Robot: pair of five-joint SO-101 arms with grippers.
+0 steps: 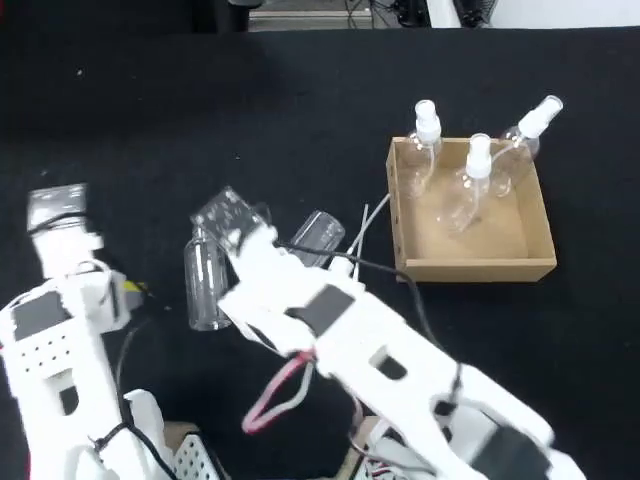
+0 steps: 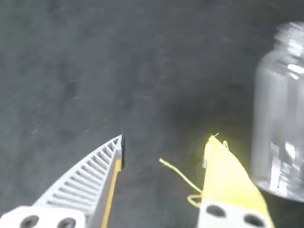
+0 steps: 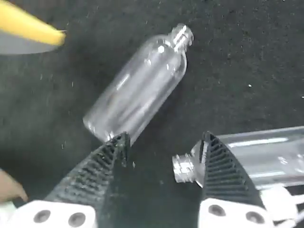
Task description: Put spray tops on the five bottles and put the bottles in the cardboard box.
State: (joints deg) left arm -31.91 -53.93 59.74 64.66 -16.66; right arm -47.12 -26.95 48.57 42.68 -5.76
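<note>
Black ridged fingers (image 3: 95,175) of the right tool (image 3: 165,142) stand apart with nothing clamped between them. Just past one fingertip is the base of a lying bottle (image 3: 137,85), flat on the black counter (image 1: 300,100). Its body slants away from the tool and its threaded neck is at the far end. A second bottle (image 3: 256,156) also lies flat. Its open neck shows in the gap close to the other finger, and its body runs out past that finger's outer side, partly hidden behind it. Whether it touches the finger cannot be told.

The left tool (image 2: 165,145) is likewise spread and empty, with a grey ribbed finger (image 2: 90,185) on one side and a yellow finger (image 2: 228,180) on the other. The lying bottle sits outside its gap, beside the yellow finger's outer face, with the neck pointing away from the tool. That places the bottle between the two tools.

Both loose bottles are clear, empty and uncapped, with bare screw threads.

Well beyond the right tool, on the second bottle's side, is the cardboard box (image 1: 470,268), open at the top. It holds three capped bottles (image 1: 470,195), leaning with their white spray tops above the rim. Thin white stems (image 1: 362,228) lie on the counter between the second bottle and the box.
</note>
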